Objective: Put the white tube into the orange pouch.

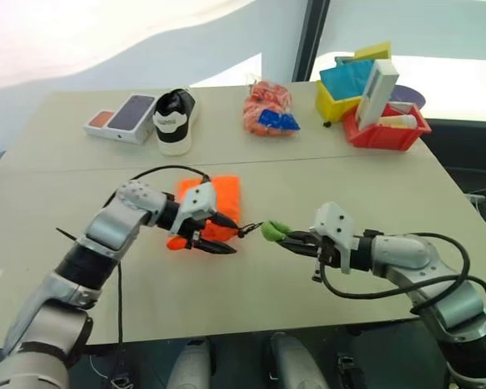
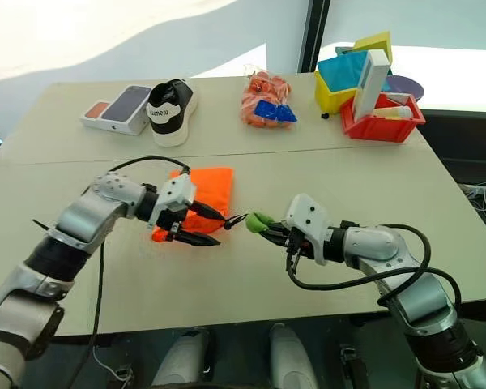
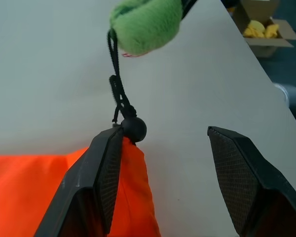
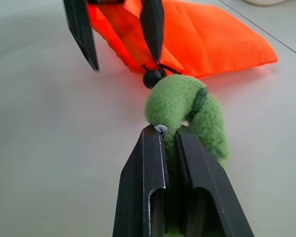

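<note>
My right gripper was clamped shut on the green ring over the middle of the table. Left of it lay the orange pouch, my left gripper gaping open at its mouth. The white tube sat far right in the red bin.
</note>
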You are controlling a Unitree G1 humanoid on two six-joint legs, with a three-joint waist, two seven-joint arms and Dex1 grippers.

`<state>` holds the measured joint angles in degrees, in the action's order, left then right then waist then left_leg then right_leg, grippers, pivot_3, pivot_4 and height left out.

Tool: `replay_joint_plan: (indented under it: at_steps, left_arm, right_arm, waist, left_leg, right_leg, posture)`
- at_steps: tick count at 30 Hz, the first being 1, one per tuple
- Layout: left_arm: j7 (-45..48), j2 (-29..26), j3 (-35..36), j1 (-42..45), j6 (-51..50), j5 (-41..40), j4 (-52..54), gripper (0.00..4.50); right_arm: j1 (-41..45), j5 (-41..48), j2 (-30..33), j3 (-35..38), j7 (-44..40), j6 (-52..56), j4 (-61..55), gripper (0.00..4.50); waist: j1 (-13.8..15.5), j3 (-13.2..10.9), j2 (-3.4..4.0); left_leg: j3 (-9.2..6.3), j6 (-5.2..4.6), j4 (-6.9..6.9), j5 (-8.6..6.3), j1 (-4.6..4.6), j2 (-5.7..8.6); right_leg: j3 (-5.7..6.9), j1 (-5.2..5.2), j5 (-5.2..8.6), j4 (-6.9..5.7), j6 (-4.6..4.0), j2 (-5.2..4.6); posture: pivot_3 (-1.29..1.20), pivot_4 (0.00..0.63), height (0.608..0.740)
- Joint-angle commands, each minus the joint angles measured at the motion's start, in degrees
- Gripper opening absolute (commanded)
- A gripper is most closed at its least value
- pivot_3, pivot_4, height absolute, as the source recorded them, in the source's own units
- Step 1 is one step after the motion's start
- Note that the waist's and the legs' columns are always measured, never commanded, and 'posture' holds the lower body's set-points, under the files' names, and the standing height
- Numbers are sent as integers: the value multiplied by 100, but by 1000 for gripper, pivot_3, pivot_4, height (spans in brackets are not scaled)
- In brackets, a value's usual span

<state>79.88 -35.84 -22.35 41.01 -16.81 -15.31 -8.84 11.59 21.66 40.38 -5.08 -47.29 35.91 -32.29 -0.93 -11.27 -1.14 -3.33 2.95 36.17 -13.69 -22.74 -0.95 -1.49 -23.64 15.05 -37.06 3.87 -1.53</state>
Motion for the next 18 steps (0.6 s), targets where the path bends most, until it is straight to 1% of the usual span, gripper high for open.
replay_joint_plan:
  at_steps: [1, 5, 10, 14, 18]
  left_arm:
    - [160, 135, -42, 284, 405, 278, -363, 2892]
    - [249, 306, -103, 419, 766, 545, -715, 2892]
    - [173, 469, 78, 472, 1007, 646, -1002, 2892]
    - [82, 505, 235, 398, 988, 552, -941, 2892]
    - [-170, 599, 457, 419, 759, 509, -1000, 2892]
  right_arm:
    - [38, 110, -18, 99, 66, -21, -245, 0]
    - [46, 110, -34, 62, 96, -38, -276, 0]
    - [49, 120, -45, 12, 115, -26, -316, 0]
    - [56, 131, -46, -17, 99, -10, -342, 0]
    - [79, 139, -19, -69, 56, -14, -336, 0]
  waist:
    - [1, 0, 0]
    - [5, 0, 0]
    - [10, 0, 0]
    - [7, 0, 0]
    - [10, 0, 0]
  left_leg:
    - [-1, 0, 0, 0, 0, 0]
    - [-3, 0, 0, 0, 0, 0]
    - [-5, 0, 0, 0, 0, 0]
    - [-5, 0, 0, 0, 0, 0]
    - [-6, 0, 2, 0, 0, 0]
  right_leg:
    - [0, -1, -1, -1, 1, 0]
    - [2, -1, -5, -4, 10, 0]
    - [2, -1, -8, -4, 16, 0]
    - [3, -1, -10, -6, 19, 0]
    - [3, 0, -11, -8, 20, 0]
  posture:
    - [0, 150, 740]
    - [0, 150, 740]
    - [0, 150, 740]
    - [0, 150, 740]
    - [0, 150, 740]
